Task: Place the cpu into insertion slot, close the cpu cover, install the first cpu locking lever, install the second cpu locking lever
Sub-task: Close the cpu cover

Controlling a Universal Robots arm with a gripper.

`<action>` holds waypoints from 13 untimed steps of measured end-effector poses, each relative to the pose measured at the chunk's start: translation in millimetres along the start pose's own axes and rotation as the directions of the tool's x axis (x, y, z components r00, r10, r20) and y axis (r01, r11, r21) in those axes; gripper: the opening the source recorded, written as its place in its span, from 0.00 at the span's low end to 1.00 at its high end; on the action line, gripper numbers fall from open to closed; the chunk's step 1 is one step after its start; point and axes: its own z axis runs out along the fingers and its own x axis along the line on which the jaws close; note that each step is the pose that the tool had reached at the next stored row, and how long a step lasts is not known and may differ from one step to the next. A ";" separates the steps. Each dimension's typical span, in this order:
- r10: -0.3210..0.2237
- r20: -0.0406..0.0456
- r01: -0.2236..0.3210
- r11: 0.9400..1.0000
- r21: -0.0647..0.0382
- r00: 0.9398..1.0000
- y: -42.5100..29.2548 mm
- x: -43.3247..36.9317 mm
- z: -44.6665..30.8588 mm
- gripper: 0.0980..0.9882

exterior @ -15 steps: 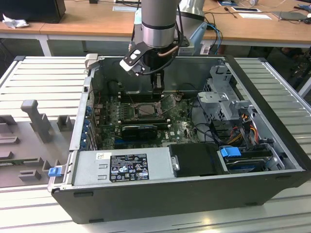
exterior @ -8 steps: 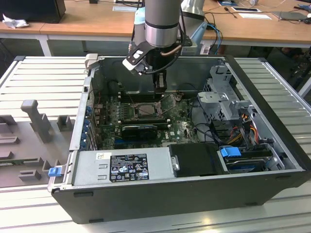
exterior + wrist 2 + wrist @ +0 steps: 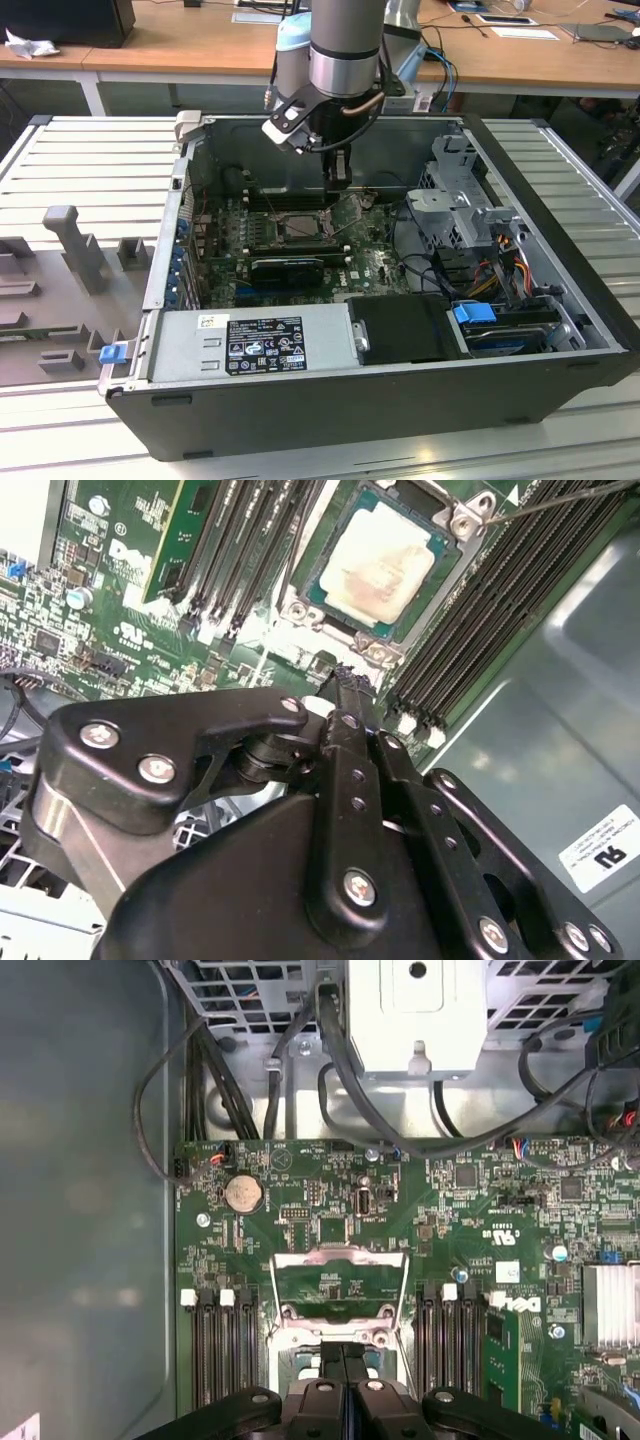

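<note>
hand (image 3: 345,683): fingers pinched together, carrying nothing, tips near the slot's rim
cpu (image 3: 385,565): lies flat in the insertion slot (image 3: 298,610), pale metal lid up, brownish smear on it
cpu handling: light, rigid, smooth top; probably fragile underneath (my call: touch the edges only, no sideways shove)
cpu cover (image 3: 340,1257): thin silver steel frame with a big square window, swung up off the slot; in the exterior view it stands at about 2 o'clock of the slot
cover handling: stiff but thin, hinged; press on a bare frame bar
locking lever (image 3: 570,497): slim steel rod, likely springy
motherboard (image 3: 300,1210): green, crowded with small parts
</note>
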 end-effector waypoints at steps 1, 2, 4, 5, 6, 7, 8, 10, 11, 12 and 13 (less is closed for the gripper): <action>0.000 0.000 0.000 1.000 0.000 1.000 1.3 0.0 0.1 0.01; 0.000 0.000 0.000 1.000 0.000 1.000 2.0 0.0 0.1 0.01; 0.000 0.000 0.000 1.000 0.000 1.000 4.2 0.1 0.5 0.01; 0.000 0.000 0.000 1.000 0.000 1.000 5.1 0.1 0.6 0.01; 0.000 0.000 0.000 1.000 0.000 1.000 6.0 0.1 0.7 0.01; 0.000 0.000 0.000 1.000 0.000 1.000 7.5 0.1 0.8 0.01; 0.000 0.000 0.000 1.000 0.000 1.000 10.5 0.2 0.9 0.01; 0.000 0.000 0.000 1.000 0.000 1.000 18.7 0.4 1.2 0.01; 0.000 0.000 0.000 1.000 0.000 1.000 21.5 0.5 1.4 0.01; 0.000 0.000 0.000 1.000 0.000 1.000 23.9 0.6 1.5 0.01; 0.000 0.000 0.000 1.000 0.000 1.000 28.1 0.8 1.6 0.01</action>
